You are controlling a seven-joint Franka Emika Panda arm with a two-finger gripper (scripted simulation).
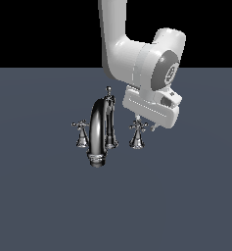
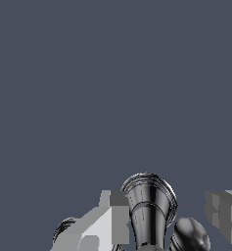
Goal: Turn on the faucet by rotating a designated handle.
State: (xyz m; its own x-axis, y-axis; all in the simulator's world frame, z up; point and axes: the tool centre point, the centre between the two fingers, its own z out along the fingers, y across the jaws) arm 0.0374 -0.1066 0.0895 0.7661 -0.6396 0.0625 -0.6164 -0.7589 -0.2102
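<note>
Grey gripper [image 2: 166, 215] fingers [image 2: 112, 218] look spread apart to us, with the handle [image 2: 149, 211] sitting between them, ungrasped. We see its flared base standing upright, long axis vertical, on the exterior view's right of the faucet [image 1: 99, 132], just under the arm's hand.

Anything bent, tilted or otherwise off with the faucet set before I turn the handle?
Nothing stands out. The chrome gooseneck spout, thin knob-topped rod and both small chrome cross handles, left and right, stand upright and intact. The gripper has its fingers either side of a flared chrome base.
</note>
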